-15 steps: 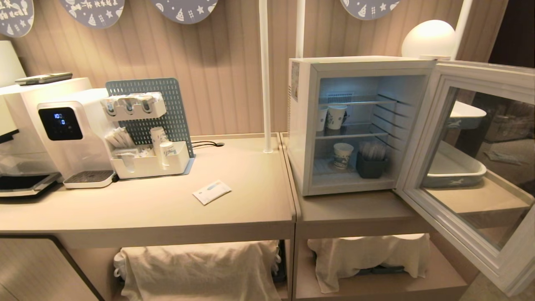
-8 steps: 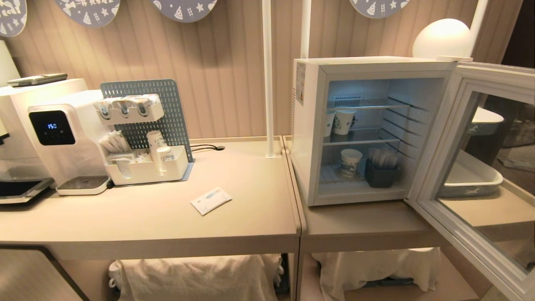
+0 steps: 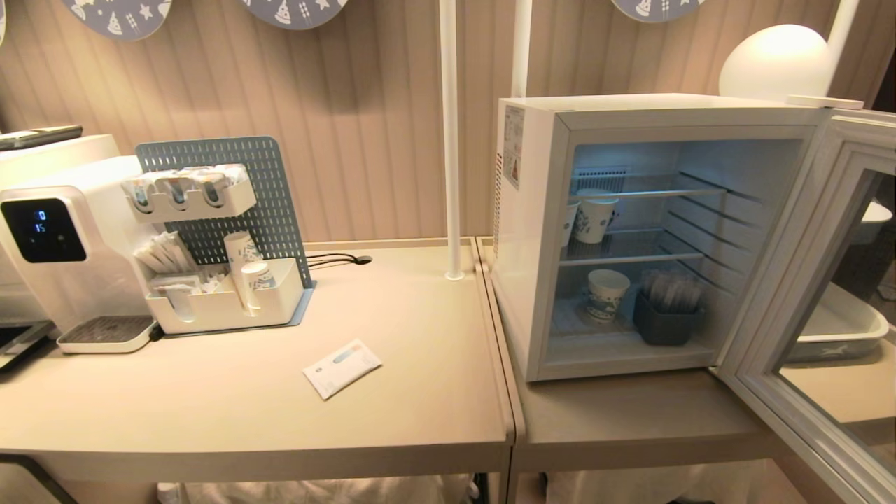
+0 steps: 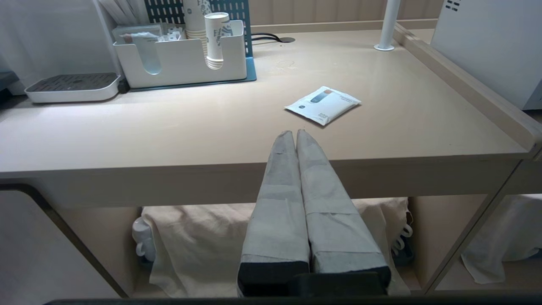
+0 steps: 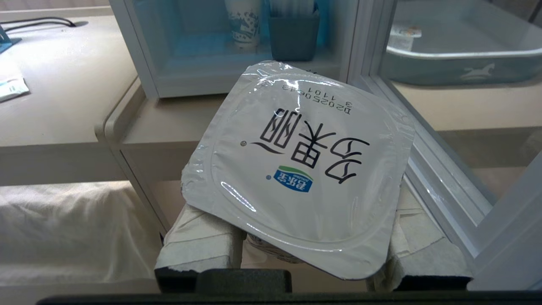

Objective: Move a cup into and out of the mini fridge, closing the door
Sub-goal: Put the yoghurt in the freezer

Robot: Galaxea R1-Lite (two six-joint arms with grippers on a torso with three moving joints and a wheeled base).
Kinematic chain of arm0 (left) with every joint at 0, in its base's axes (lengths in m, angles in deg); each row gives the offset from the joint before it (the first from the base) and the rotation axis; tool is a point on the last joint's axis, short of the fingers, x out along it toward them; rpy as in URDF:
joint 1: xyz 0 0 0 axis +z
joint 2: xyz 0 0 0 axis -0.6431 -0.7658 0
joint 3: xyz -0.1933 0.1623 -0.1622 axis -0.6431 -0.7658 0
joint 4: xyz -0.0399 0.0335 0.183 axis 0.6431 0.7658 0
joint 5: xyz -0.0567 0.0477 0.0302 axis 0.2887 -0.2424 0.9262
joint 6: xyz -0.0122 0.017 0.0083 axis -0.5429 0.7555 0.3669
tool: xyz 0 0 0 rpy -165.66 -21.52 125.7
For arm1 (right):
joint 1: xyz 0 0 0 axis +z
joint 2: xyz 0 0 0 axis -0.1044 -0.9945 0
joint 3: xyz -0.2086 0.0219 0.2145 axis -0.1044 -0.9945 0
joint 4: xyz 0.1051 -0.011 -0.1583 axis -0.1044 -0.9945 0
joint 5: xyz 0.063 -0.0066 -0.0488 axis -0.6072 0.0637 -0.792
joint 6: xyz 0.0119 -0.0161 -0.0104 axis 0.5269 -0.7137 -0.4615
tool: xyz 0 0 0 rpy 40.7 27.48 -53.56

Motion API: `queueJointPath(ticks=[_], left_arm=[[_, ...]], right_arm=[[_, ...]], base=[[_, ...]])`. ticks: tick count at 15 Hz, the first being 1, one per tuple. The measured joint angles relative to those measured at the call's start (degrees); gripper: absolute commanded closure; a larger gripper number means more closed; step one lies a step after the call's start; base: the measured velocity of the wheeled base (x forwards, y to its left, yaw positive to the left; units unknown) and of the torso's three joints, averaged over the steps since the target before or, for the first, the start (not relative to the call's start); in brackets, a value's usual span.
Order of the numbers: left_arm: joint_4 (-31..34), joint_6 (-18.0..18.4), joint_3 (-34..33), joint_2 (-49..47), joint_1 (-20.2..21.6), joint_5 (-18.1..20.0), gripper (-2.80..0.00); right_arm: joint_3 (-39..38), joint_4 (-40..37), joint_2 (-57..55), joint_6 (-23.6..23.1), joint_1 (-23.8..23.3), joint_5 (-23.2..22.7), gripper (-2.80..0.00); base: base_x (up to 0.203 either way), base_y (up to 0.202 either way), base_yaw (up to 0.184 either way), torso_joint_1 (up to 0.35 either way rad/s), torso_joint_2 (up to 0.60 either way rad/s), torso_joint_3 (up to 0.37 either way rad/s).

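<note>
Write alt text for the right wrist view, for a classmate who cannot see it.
The right hand holds a small yogurt cup, its white foil lid facing the camera, in front of the open mini fridge. Inside stand a patterned paper cup and a dark holder; the glass door is swung open alongside.

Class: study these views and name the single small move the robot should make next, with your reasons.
Probably carry the cup, clamped in the right end effector, forward toward the mini fridge: the door stands open and the bottom shelf's front looks free.
</note>
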Motion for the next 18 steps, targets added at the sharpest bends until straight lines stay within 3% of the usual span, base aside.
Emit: queueJointPath(ticks=[2,5,8,11,14,18], left_arm=[[0.0,-0.03,0.0,0.0,0.05,0.0,0.0],[0.06,-0.55,0.0,0.0,0.0,0.0,0.0],[0.06,-0.57,0.0,0.0,0.02,0.04,0.0],[0.05,-0.66,0.0,0.0,0.0,0.04,0.0],[0.05,-0.79,0.0,0.0,0.01,-0.01,0.0],[0.04,-0.79,0.0,0.0,-0.02,-0.02,0.0]], right_arm=[[3.86,-0.76,-0.43,0.72,0.0,0.01,0.0],[16.65,-4.03,-7.24,4.35,0.0,0.04,0.0],[30.55,-8.64,-26.08,5.77,0.0,-0.17,0.0],[42.19,-9.6,-50.22,4.34,0.11,-0.31,0.0],[49.73,-2.67,-72.4,2.94,0.22,-0.15,0.0],[54.14,17.65,-95.49,2.57,0.39,3.34,0.0]], base=[[0.0,0.0,0.0,0.0,0.0,0.0],[0.0,0.0,0.0,0.0,0.0,0.0],[0.0,0.0,0.0,0.0,0.0,0.0],[0.0,0.0,0.0,0.0,0.0,0.0],[0.0,0.0,0.0,0.0,0.0,0.0],[0.0,0.0,0.0,0.0,0.0,0.0]])
